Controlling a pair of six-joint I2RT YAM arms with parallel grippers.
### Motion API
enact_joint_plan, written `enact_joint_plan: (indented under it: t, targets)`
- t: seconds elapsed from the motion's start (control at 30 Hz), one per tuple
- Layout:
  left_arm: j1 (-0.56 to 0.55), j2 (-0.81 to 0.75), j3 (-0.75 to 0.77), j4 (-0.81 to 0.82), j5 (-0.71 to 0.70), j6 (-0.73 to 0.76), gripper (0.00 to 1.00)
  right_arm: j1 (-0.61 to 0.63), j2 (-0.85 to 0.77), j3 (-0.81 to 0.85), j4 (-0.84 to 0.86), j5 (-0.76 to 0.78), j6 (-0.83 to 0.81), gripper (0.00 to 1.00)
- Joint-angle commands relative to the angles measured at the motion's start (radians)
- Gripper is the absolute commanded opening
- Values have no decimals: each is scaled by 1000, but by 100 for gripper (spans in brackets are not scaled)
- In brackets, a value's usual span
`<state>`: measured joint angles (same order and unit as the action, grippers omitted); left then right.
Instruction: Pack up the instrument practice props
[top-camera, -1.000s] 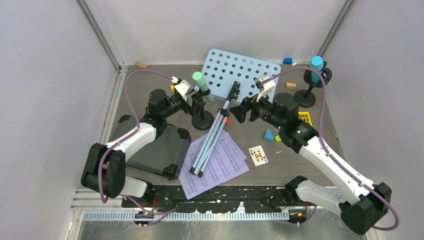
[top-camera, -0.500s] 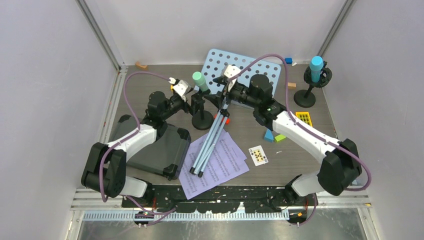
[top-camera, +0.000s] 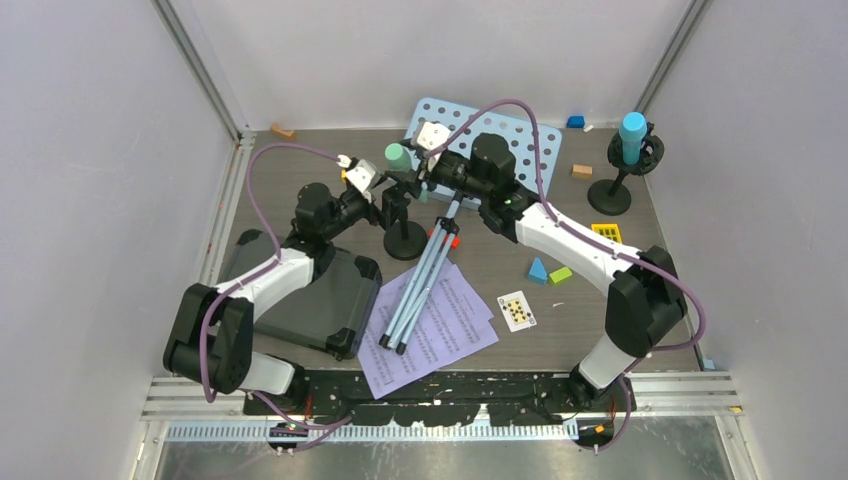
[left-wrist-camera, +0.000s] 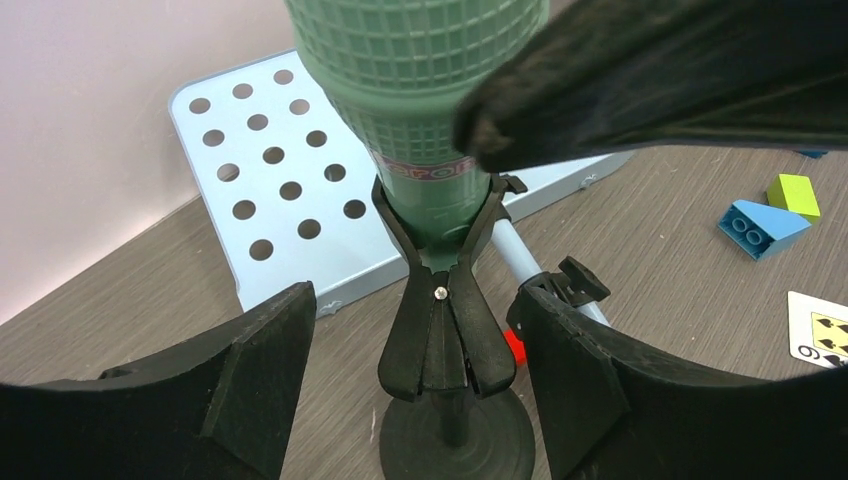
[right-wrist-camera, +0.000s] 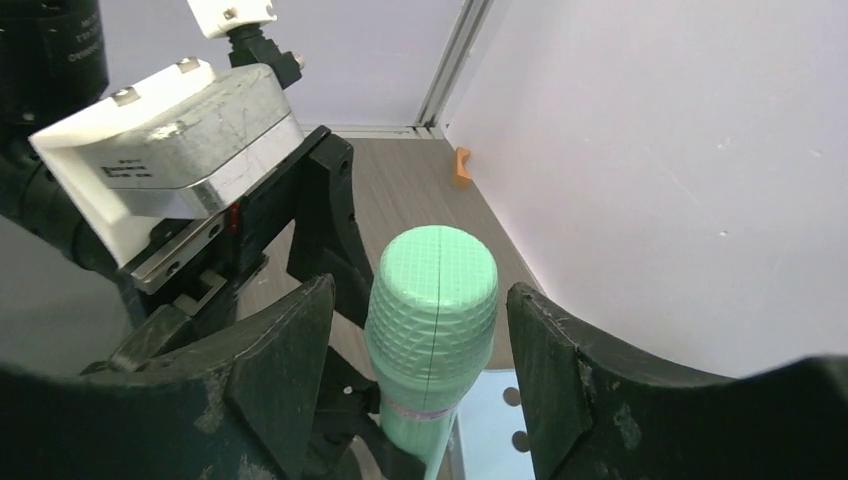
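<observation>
The green toy microphone (top-camera: 398, 156) stands in the clip (left-wrist-camera: 444, 325) of a black round-based pole (top-camera: 405, 240). My left gripper (left-wrist-camera: 415, 365) is open, one jaw on each side of the clip with a gap on both sides. My right gripper (right-wrist-camera: 418, 305) is open around the green microphone's head (right-wrist-camera: 432, 300), not touching it. The blue microphone (top-camera: 631, 133) stands on its own pole (top-camera: 609, 197) at the back right. The pale blue music rack (top-camera: 495, 128) lies flat, its tripod legs (top-camera: 420, 280) across the lilac pages (top-camera: 440, 335).
A black case (top-camera: 320, 295) lies at the front left under my left arm. A playing card (top-camera: 517, 311) and small blocks (top-camera: 540, 270) lie right of the pages. More blocks (top-camera: 582, 170) sit near the back wall, and a wooden piece (top-camera: 283, 130) lies at the back left.
My right arm has swung left from the rack's stem to the green microphone's head. Both grippers have narrowed a little. The left arm has held its place.
</observation>
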<state>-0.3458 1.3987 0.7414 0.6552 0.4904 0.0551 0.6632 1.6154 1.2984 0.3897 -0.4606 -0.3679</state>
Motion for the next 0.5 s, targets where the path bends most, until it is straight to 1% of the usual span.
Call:
enact_joint_plan:
  t: [0.0, 0.13, 0.2, 0.23, 0.27, 0.3, 0.33, 0.37, 0.4, 0.43, 0.47]
  targets:
    - [0, 3, -4, 65, 2, -5, 76, 8, 29, 70, 22, 14, -98, 69]
    - [0, 5, -2, 61, 0, -2, 76, 9, 45, 78, 2, 14, -131, 68]
    - [0, 5, -2, 62, -4, -2, 75, 9, 50, 77, 5, 12, -127, 59]
    - [0, 8, -1, 64, -3, -4, 75, 9, 52, 76, 15, 11, -123, 52]
    - [0, 9, 0, 63, -1, -4, 74, 9, 54, 74, 20, 11, -117, 49]
    - [0, 10, 1, 63, 0, -7, 74, 8, 54, 73, 28, 12, -112, 41]
    - [1, 10, 1, 64, 1, -6, 74, 8, 55, 71, 33, 13, -108, 36]
    - [1, 12, 2, 63, -1, -7, 74, 9, 55, 71, 41, 14, -102, 27]
    - [-1, 14, 4, 63, -3, -8, 73, 9, 55, 70, 45, 15, -99, 21]
    - [0, 14, 5, 64, -7, -9, 73, 9, 53, 68, 49, 14, -98, 8]
    - [1, 17, 9, 62, -12, -10, 71, 9, 53, 65, 53, 15, -95, 2]
